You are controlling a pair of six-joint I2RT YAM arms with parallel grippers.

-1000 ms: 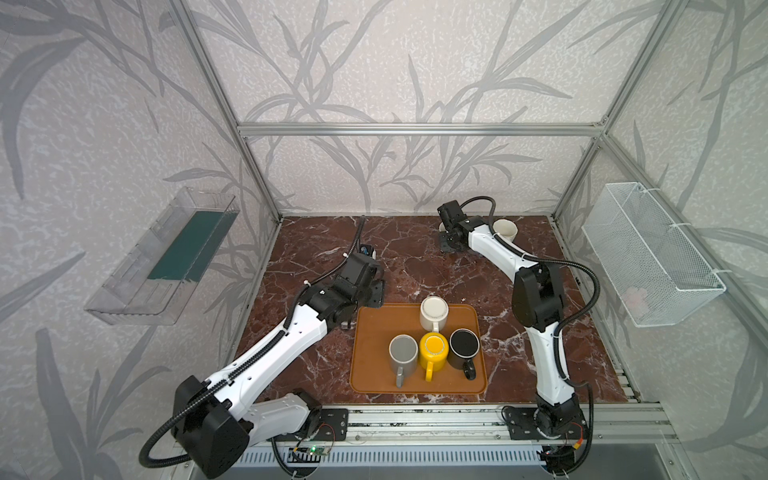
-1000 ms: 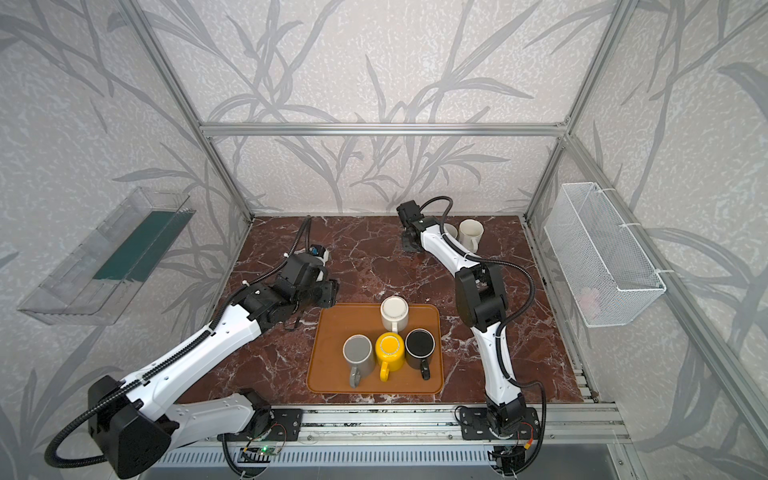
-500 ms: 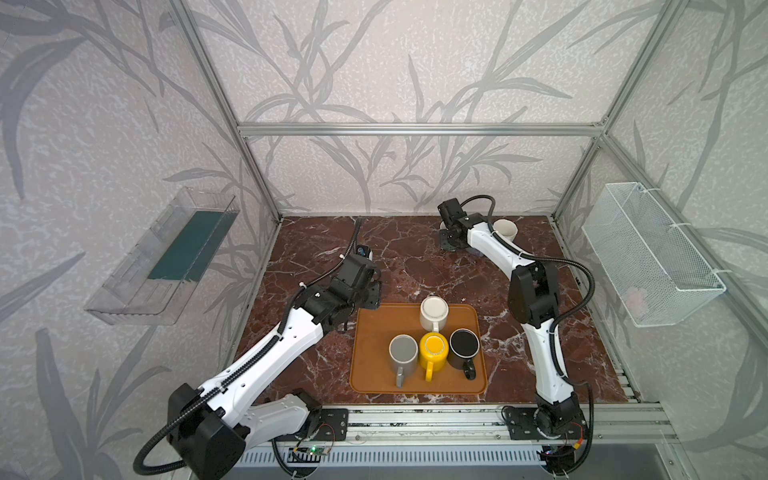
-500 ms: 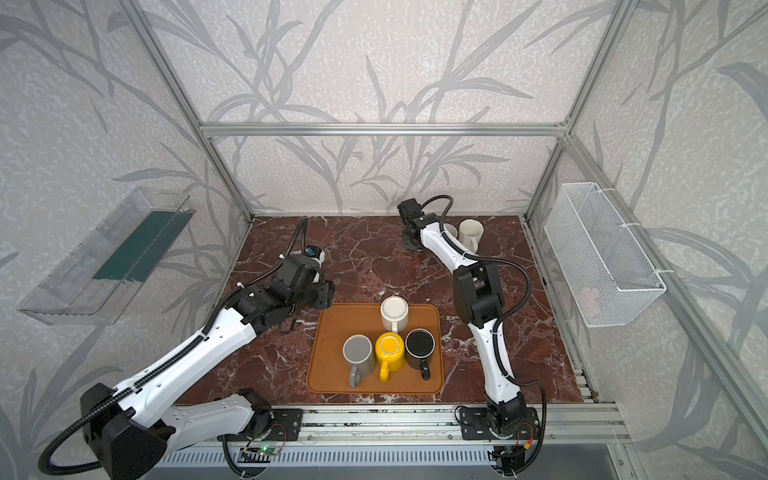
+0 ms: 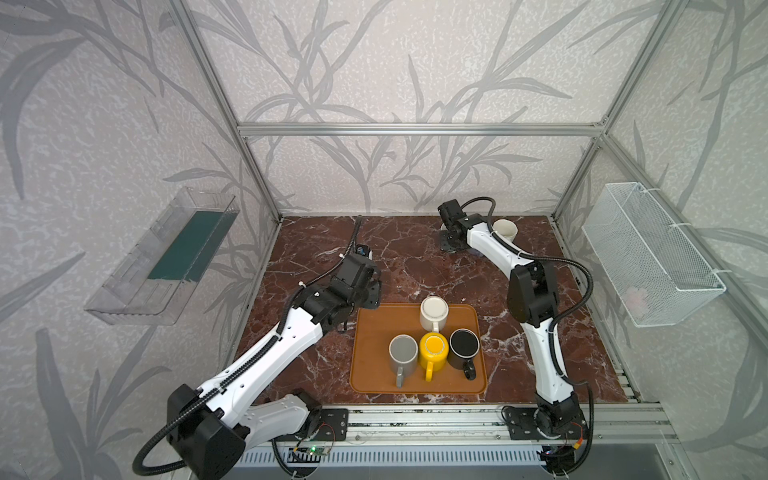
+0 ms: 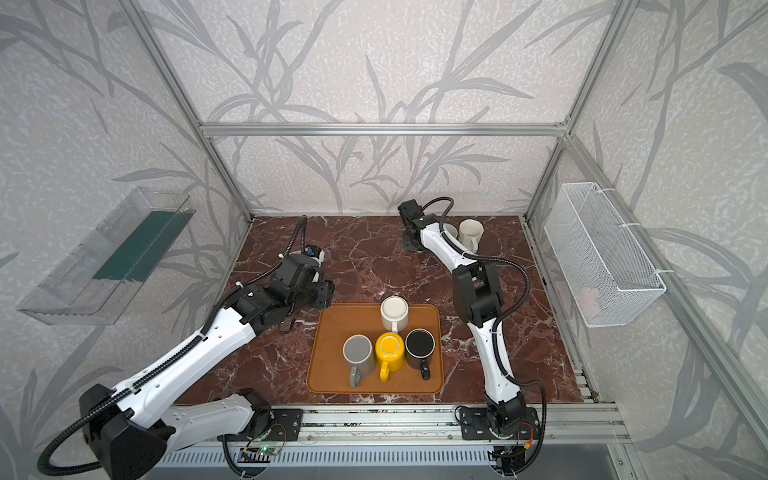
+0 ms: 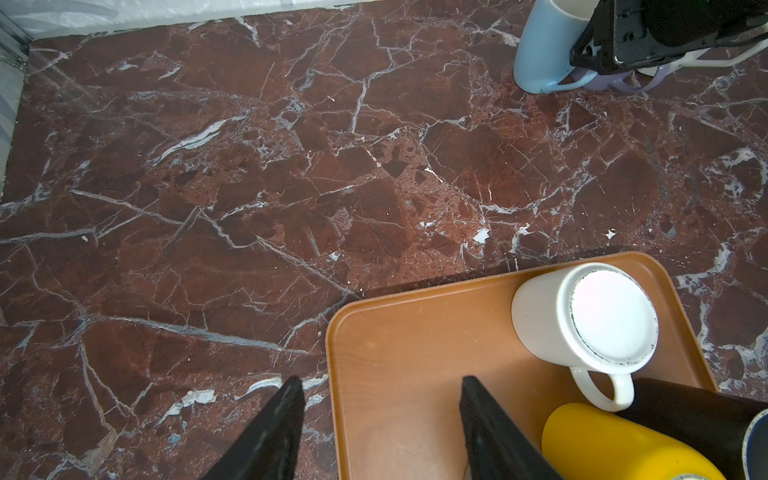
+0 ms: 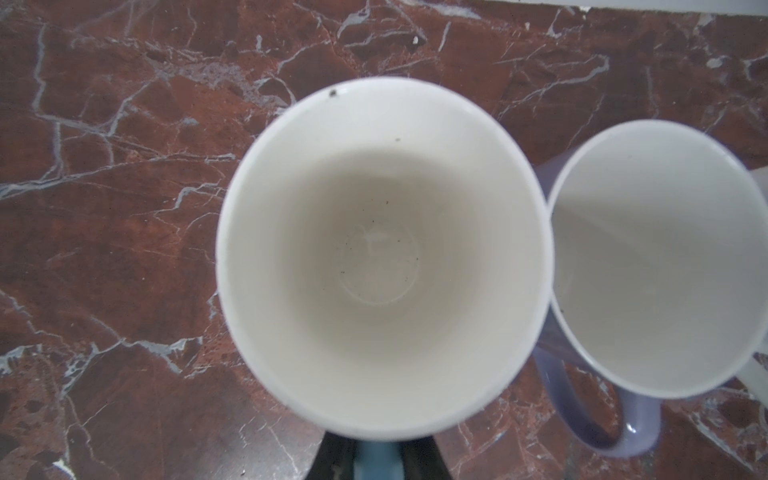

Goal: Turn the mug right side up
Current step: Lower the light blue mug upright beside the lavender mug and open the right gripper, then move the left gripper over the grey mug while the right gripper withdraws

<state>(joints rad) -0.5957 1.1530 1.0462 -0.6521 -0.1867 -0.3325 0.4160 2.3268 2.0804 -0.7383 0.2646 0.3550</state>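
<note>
Bare red-brown veined marble (image 7: pixel 208 166) lies open across the left and middle of a top view, bounded by the aluminium frame (image 5: pixel 415 129). The rounded orange tray (image 5: pixel 374 332) fills the lower centre. At the upper right, the right gripper (image 8: pixel 376 457) is pinched closed on the handle of the glossy blue mug (image 8: pixel 382 257), which stands upright, long axis vertical, mouth up, with a purple mug (image 8: pixel 598 415) just beside it. The white mug (image 5: pixel 434 311) sits base-up at the tray's far edge, handle toward the yellow mug (image 5: pixel 433 349). The left gripper (image 7: pixel 380 386) hangs above the tray's upper-left corner, fingers apart, holding nothing.
</note>
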